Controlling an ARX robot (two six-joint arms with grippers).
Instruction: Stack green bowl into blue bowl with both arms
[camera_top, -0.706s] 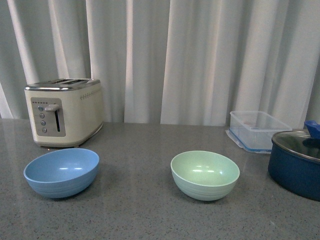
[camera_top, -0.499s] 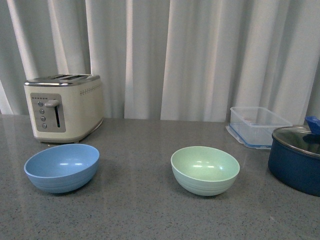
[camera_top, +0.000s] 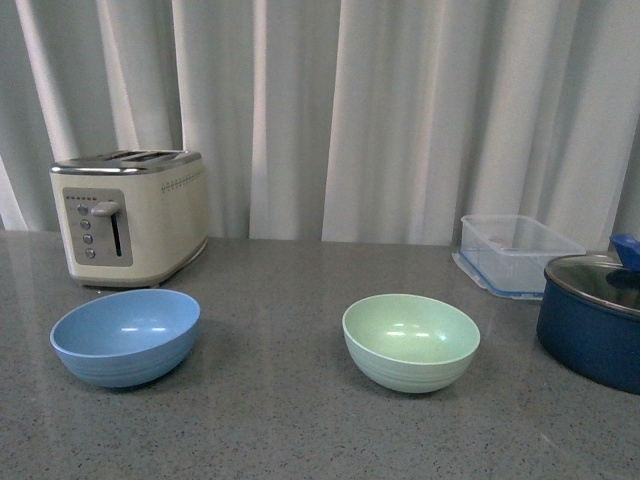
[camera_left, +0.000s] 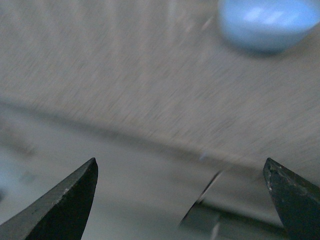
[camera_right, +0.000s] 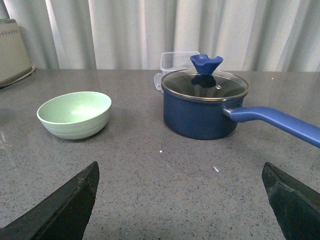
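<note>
The blue bowl (camera_top: 125, 336) sits upright on the grey counter at the left, in front of the toaster. The green bowl (camera_top: 411, 342) sits upright right of the counter's middle, well apart from it. Neither arm shows in the front view. In the blurred left wrist view my left gripper (camera_left: 181, 167) is open and empty over the counter's edge, with the blue bowl (camera_left: 267, 22) far ahead. In the right wrist view my right gripper (camera_right: 181, 170) is open and empty above bare counter, with the green bowl (camera_right: 74, 114) ahead and to one side.
A cream toaster (camera_top: 128, 216) stands at the back left. A clear plastic container (camera_top: 516, 253) and a dark navy lidded pot (camera_top: 594, 318) stand at the right. The pot (camera_right: 204, 104) has a long blue handle (camera_right: 277, 123) reaching toward my right gripper. White curtains hang behind.
The front view shifted slightly, so everything sits a little higher in the picture than at first. The bowls have not moved on the counter.
</note>
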